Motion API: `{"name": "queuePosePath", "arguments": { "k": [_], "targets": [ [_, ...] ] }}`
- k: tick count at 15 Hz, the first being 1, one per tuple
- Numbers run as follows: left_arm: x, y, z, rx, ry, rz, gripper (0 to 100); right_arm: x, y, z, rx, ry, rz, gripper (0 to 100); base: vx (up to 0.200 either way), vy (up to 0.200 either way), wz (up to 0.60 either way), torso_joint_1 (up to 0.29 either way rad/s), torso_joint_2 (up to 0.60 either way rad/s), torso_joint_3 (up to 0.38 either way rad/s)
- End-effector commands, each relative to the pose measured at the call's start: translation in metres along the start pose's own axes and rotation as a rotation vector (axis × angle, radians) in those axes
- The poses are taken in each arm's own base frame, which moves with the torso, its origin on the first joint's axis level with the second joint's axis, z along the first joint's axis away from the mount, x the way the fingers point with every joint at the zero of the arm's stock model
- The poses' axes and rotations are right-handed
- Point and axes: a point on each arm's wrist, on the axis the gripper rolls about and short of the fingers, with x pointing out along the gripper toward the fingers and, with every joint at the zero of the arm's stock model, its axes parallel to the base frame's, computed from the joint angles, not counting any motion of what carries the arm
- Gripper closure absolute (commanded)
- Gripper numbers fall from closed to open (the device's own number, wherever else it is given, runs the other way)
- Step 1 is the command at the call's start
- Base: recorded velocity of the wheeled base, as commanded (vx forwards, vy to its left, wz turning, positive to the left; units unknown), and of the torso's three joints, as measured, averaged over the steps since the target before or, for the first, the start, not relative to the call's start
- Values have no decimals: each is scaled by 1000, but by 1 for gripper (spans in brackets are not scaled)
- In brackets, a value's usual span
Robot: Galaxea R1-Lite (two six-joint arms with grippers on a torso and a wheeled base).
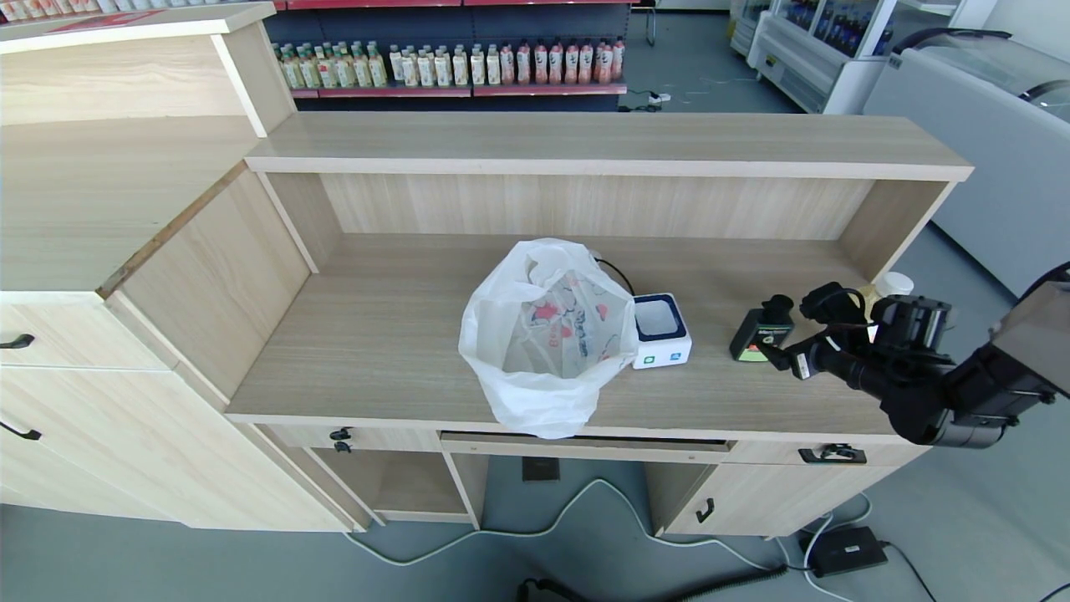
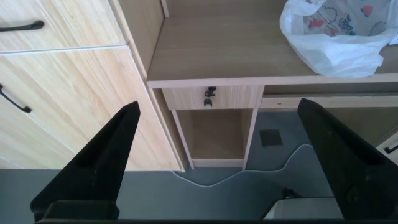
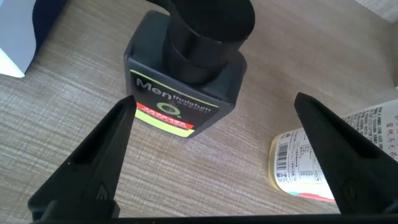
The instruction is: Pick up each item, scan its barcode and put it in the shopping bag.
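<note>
Bench: a pale wood counter with a raised back shelf; all items sit on its lower surface.

Shopping bag: white plastic with a printed pattern. It stands open-mouthed near the middle of the bench, and its lower folds reach the front edge. The left wrist view shows it too.

Right pincer: low over the right end of the bench. Its fingers are spread wide and it holds nothing. In the right wrist view the dark bottle stands just ahead of the fingertips, in line with the gap between them, and no contact is visible.

Left pincer: fingers wide apart and empty. It hangs in front of and above the bench's front edge, toward the left end, over the grey floor.

Scanner: a small white box with a glass top, just beside the bag on its right. A black cable runs from it toward the rear of the bench.

Dark bottle: upright with a black cap and a green-and-red label. It stands right of the scanner, apart from it.

Pale bottle: white cap, near the right rear corner, largely hidden behind the arm. Its barcode label shows in the right wrist view.
</note>
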Motion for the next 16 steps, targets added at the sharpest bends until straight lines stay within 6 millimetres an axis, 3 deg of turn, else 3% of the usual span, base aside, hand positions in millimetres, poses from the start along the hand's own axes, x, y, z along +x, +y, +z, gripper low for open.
{"name": "queuePosePath", "arguments": {
  "k": [1,6,16],
  "targets": [
    [0,0,0,0,-1,1,0,4,6,-2,1,-5,28,0,0,0,0,0,0,0],
    [0,0,0,0,-1,1,0,16,17,-7,4,-25,88,0,0,0,0,0,0,0],
    [0,0,0,0,-1,1,0,45,15,-15,0,-53,106,0,0,0,0,0,0,0]
  ]
}}
